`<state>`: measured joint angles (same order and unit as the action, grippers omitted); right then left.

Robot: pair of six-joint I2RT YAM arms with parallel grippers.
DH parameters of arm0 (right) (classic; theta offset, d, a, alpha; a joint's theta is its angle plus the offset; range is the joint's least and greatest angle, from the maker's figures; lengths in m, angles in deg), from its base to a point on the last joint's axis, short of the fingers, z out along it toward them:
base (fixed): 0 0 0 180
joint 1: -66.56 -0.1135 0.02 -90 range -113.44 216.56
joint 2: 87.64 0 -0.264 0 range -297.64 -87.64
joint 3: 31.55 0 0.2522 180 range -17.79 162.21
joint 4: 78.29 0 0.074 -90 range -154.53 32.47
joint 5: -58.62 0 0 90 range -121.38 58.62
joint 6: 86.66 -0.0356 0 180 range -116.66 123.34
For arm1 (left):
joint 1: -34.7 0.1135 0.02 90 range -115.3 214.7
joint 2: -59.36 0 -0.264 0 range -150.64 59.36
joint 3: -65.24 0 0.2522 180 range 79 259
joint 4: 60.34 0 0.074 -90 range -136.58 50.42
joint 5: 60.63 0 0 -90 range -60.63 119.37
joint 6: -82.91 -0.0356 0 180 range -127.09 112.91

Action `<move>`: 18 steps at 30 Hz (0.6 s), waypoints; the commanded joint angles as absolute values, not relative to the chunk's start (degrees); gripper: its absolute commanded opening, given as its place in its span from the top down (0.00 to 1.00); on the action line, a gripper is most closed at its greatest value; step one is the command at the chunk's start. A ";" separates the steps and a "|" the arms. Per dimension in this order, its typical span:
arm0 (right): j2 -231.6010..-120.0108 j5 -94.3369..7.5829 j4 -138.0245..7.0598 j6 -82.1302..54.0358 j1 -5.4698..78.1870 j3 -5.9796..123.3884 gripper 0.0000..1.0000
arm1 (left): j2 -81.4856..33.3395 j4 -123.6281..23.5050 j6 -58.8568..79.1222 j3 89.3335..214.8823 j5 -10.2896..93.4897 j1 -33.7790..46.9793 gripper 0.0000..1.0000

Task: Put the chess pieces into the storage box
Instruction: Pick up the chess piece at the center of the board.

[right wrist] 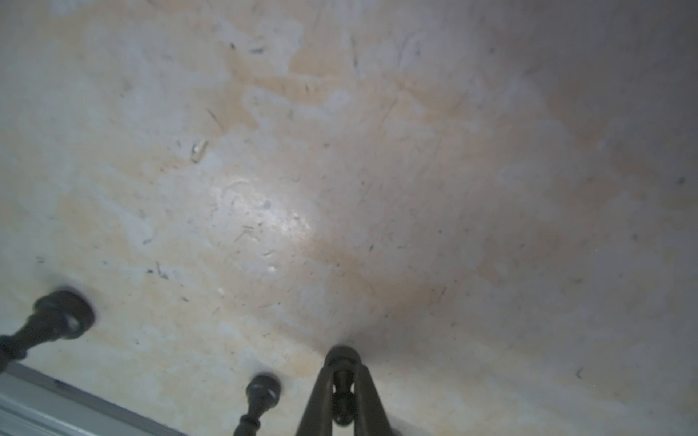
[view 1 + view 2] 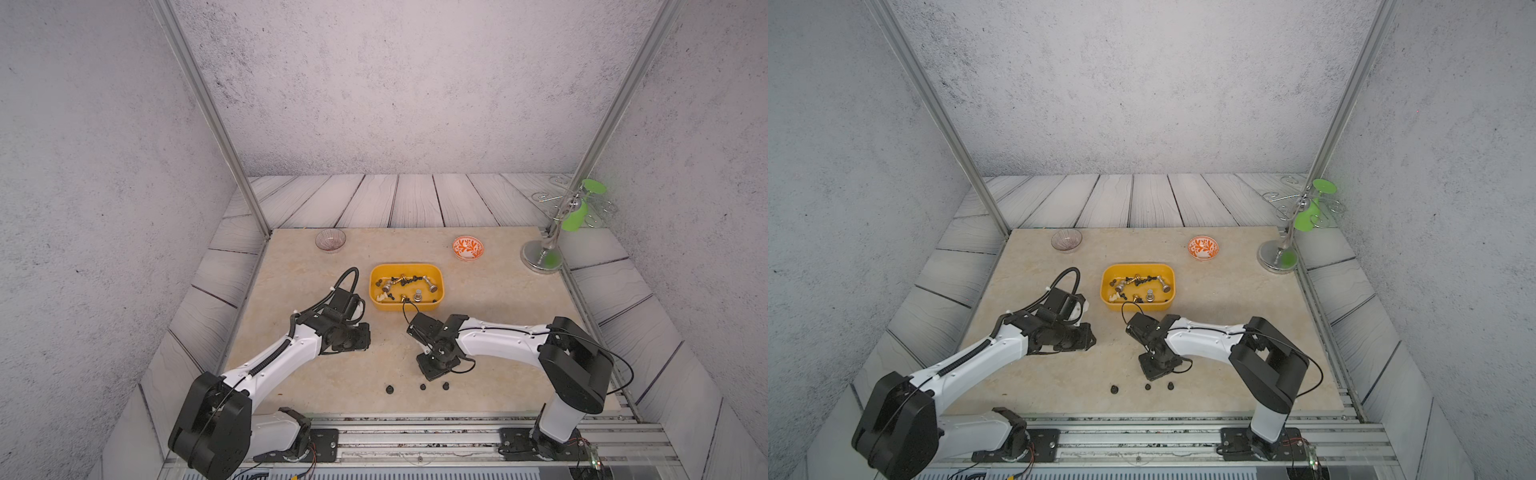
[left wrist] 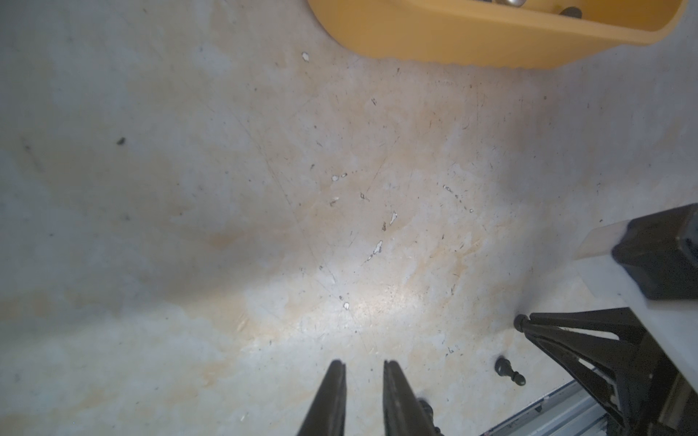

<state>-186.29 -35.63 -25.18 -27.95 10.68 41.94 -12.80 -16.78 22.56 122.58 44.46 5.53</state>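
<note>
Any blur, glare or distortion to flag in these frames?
Right wrist view: soft throughout, the black chess pieces smeared, glare spot on the tabletop. Left wrist view: sharper, similar glare. In both top views: even light, wide-angle stretch at edges.

Mottled beige stone-look desk [image 1: 377, 188], right gripper [image 1: 342, 368] with dark jaws pinched on a small black round-based chess piece [image 1: 342, 355], second black piece [image 1: 262, 390] just beside, third, blurred black piece [image 1: 60, 317] farther off, grey metal rail [image 1: 56, 411] along the desk's edge

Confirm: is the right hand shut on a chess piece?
Shut on a black chess piece: in the right wrist view, the right hand pinches its stem behind the round base.
</note>
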 commanded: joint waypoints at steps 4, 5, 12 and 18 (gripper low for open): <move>-184.29 -34.02 -22.82 -27.01 10.80 44.82 0.89 | -12.80 -16.03 22.18 123.54 44.53 5.08 0.78; -184.00 -34.01 -22.30 -26.42 11.13 45.77 0.89 | -12.80 -15.99 22.18 123.61 44.49 5.09 0.78; -181.86 -35.75 -20.41 -21.57 16.62 52.58 0.89 | -12.28 -15.78 22.36 123.36 44.40 5.08 0.78; -182.95 -39.46 -18.92 -16.77 24.97 60.93 0.89 | -11.71 -15.73 22.61 123.21 44.48 4.83 0.78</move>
